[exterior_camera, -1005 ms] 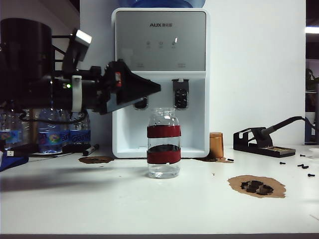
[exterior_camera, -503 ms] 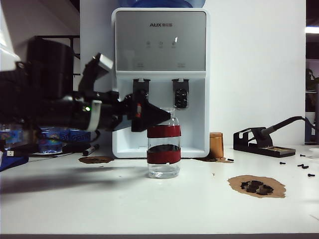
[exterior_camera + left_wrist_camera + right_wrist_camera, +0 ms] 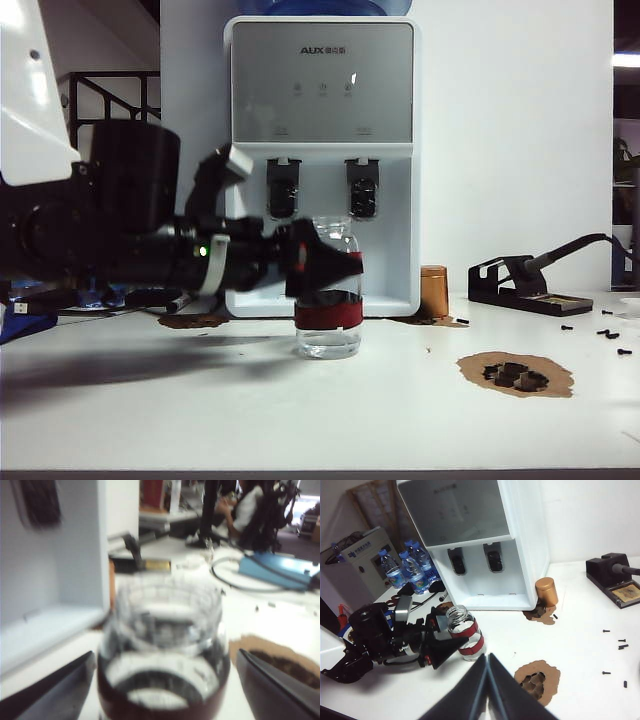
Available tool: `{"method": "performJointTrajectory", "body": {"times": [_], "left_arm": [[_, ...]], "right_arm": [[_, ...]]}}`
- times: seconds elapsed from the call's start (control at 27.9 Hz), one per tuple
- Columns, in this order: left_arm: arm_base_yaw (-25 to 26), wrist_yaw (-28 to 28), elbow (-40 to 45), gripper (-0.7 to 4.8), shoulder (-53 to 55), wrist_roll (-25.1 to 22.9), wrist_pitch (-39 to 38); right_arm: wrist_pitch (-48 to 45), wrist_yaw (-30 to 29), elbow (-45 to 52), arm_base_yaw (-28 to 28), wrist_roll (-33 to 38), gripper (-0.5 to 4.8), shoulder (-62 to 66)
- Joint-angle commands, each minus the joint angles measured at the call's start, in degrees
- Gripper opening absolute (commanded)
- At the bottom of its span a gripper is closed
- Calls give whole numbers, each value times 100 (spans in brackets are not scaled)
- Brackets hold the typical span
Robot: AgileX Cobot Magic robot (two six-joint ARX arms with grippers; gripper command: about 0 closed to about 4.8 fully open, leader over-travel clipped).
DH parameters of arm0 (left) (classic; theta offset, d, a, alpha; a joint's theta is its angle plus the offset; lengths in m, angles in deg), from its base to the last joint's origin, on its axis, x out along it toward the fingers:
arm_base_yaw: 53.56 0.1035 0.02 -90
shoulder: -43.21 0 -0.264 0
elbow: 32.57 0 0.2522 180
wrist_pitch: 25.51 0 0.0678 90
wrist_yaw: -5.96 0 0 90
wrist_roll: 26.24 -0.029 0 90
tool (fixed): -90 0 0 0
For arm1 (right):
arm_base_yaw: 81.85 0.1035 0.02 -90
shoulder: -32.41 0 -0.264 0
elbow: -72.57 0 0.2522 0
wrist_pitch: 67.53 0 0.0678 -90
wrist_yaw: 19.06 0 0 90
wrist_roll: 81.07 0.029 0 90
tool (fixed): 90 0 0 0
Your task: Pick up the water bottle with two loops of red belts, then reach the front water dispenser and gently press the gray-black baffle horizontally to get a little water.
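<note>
The water bottle [image 3: 329, 318] is a short, clear jar with two dark red bands, standing on the table [image 3: 320, 420] before the water dispenser [image 3: 322, 150]. The left gripper [image 3: 162, 680] brackets it, fingers apart. The right gripper [image 3: 487, 672] hangs high over the near table, fingers together.

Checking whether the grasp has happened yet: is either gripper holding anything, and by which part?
Nothing is held. The left gripper is open, its fingers either side of the water bottle at the upper red band. The right gripper is shut and empty.

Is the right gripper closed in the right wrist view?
Yes, the right gripper has its two dark fingers pressed together to a point, holding nothing, above the table.
</note>
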State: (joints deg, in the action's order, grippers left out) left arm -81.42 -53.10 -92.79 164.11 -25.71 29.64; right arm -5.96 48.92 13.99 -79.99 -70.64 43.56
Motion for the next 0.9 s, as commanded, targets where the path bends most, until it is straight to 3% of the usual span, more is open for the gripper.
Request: {"method": "performJointTrajectory", "body": {"times": [0.04,0.22,0.25,0.36,0.43,0.54,0.68,0.9], "left_arm": [[-83,-153,-15,479,177,-323,-31],[-90,-317,-44,479,389,-428,-28],[-90,-367,-44,431,413,-444,-39],[-90,-614,-59,99,487,-474,-35],[-79,-763,-74,9,492,-474,-44],[-57,-868,-107,-5,490,-474,-11],[-57,-1593,-136,-5,483,-474,275],[26,-2352,-732,-5,474,-474,-133]], "right_arm": [[-79,151,-37,-2,-129,-2,129],[-295,142,-39,-2,-127,-2,203],[-358,140,-39,-2,-127,-2,210],[-402,140,-42,-2,-129,-2,216],[-398,149,-39,-2,-131,-2,221],[-380,149,-39,-2,-212,-2,221],[-356,149,-35,-2,-234,-2,221],[-354,157,4,-2,-234,-2,221]]}}
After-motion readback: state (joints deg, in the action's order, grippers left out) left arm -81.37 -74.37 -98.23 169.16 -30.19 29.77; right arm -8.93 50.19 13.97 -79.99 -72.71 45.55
